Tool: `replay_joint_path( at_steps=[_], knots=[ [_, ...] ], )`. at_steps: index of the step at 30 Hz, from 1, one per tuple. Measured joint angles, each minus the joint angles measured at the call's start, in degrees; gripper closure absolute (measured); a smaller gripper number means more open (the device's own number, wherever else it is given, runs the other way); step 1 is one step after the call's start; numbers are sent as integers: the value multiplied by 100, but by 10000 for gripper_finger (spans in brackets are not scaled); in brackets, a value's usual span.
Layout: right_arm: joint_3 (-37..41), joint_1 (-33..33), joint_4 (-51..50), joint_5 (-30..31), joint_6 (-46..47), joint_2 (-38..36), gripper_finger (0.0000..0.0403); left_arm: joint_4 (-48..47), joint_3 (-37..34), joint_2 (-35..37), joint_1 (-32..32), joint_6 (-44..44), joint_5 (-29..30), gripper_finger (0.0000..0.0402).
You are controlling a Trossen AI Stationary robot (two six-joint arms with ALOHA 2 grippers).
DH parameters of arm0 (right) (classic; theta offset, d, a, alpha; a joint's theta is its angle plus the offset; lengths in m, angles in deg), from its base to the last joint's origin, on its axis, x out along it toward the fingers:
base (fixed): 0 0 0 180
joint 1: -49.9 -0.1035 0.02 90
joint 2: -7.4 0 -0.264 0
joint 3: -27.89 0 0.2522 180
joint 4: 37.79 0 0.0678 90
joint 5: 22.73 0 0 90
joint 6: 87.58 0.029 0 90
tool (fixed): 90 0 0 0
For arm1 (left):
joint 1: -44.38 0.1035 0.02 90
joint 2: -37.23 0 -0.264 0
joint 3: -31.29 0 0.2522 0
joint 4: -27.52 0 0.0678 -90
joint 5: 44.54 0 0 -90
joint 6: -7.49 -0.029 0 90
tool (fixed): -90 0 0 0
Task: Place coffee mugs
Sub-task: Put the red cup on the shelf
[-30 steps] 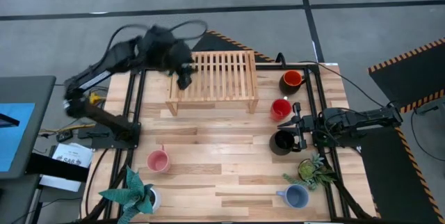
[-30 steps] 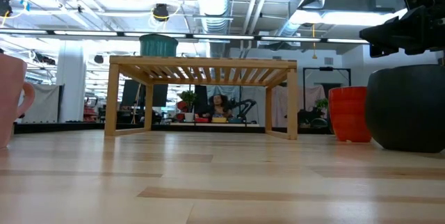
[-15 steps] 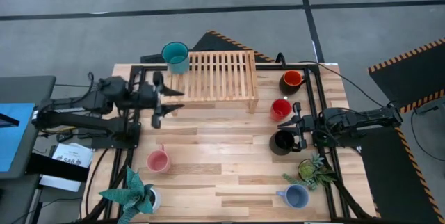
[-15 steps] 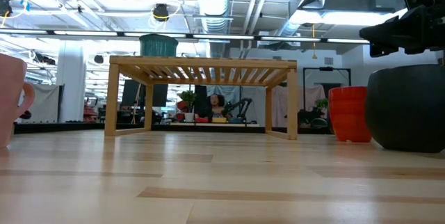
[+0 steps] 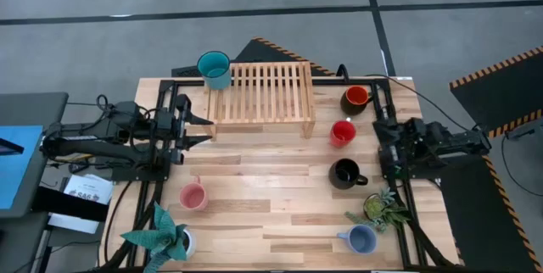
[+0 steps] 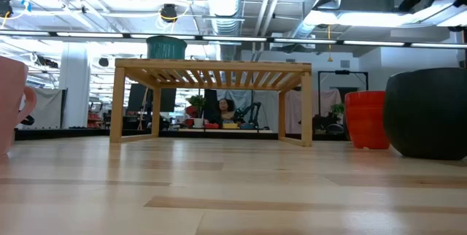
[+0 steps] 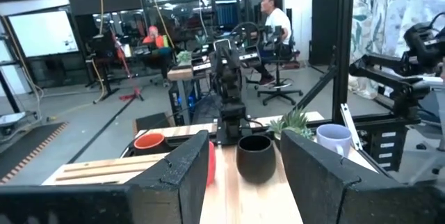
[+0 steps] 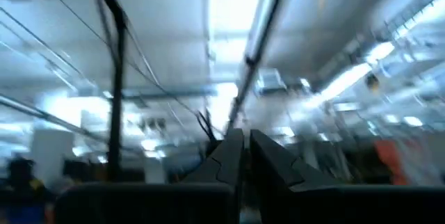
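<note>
While my left gripper [image 5: 200, 129] hangs empty with fingers apart beside the rack [image 5: 260, 93], the teal mug [image 5: 214, 69] sits on the rack's far corner, just beyond it. Next, I'd move my right gripper to the red mug [image 5: 193, 196]. My right gripper [image 8: 240, 156] looks pinched together, pointing up.

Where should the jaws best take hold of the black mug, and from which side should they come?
Probably the rim wall, from above: the black mug stands upright with its mouth open upward. Its handle points toward the right arm's side, so grip the wall clear of it.
</note>
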Motion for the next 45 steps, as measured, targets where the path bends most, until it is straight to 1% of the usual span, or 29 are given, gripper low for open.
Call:
replay_joint_path(
  at_steps=[3,6,9,11,14,17,19,22,25,28,35,41,45],
  knots=[
    [-448,0,-1249,636,81,321,348,-14,0,-6,0,-18,0,236],
    [-1151,0,-2540,1280,372,820,334,-28,0,-8,0,-16,6,236],
    [-1891,0,-4057,1766,784,1345,302,-79,0,-10,0,-14,37,236],
    [-2320,0,-4994,2055,1304,1704,273,-80,0,-10,0,-5,39,236],
    [-2781,0,-6380,2027,2073,2176,228,-80,0,-10,0,13,46,236],
    [-3029,0,-7263,1714,2689,2615,193,-80,0,-10,0,21,46,236],
    [-3102,0,-7539,1537,2925,2885,178,-80,0,-10,0,21,46,236],
    [-3151,20,-7745,1329,3180,3273,171,-80,0,-10,2,23,46,236],
    [-3235,202,-7766,1079,3249,3638,173,-80,0,-10,2,24,46,236],
    [-3386,524,-7822,784,3269,4055,178,-79,0,-10,2,32,46,236],
    [-3740,1235,-8537,416,3263,4908,181,-77,0,-10,2,128,46,236],
    [-3747,1562,-8707,-24,3248,5625,182,-75,2,-10,2,131,46,236],
    [-3747,1666,-8690,-164,3171,6005,182,-75,2,-10,2,131,48,236]
  ],
)
